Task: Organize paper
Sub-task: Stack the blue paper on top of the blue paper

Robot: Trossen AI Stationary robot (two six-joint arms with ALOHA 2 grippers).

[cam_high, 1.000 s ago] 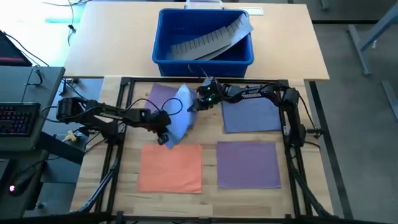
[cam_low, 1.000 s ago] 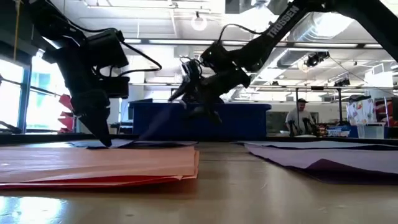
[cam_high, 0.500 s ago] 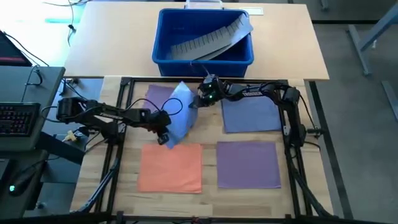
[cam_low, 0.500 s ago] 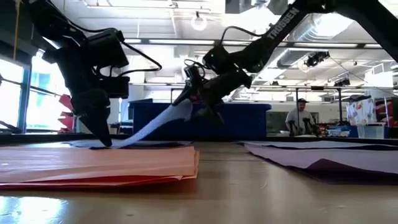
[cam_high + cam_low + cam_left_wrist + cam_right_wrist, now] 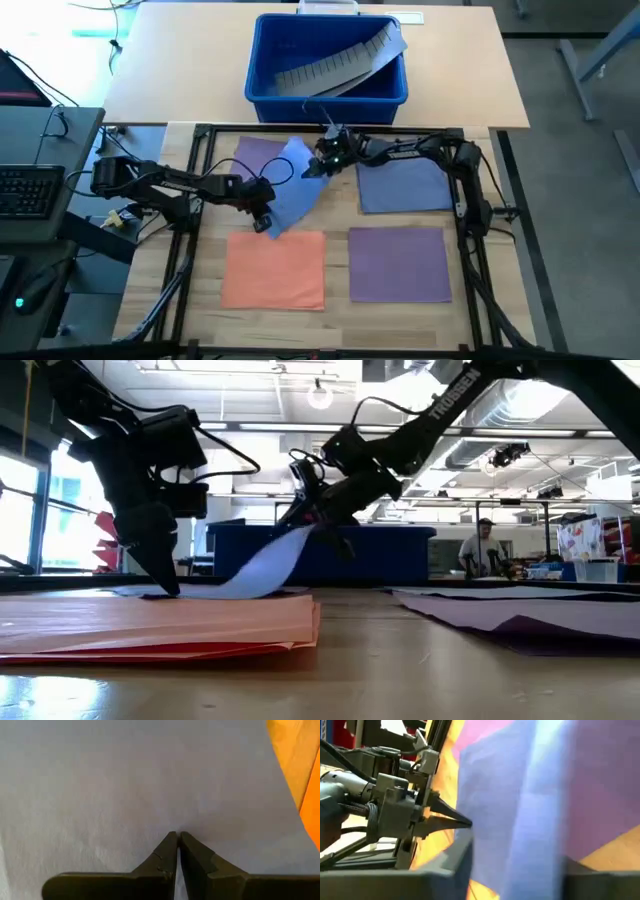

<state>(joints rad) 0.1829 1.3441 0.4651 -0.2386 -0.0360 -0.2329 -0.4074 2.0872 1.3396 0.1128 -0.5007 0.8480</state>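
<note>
the left gripper point(image 5: 262, 222), fingers pressed together, pinned the blue sheet point(image 5: 293, 188) just beyond the orange sheet point(image 5: 274, 268), seemingly anchoring it while the right gripper point(image 5: 320, 166) held open fingers around its raised far corner to reposition it.

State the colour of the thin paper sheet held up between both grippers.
Light blue sheet, clearest in the high view.

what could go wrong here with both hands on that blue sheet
1. The left hand pins one corner of the blue sheet to the table while the right hand lifts the opposite edge; pulling further could tear or crease it.
2. The sheet bows between them in the low view, so it may slip from the right hand.
3. Dragging it could shift the purple sheet underneath.
</note>
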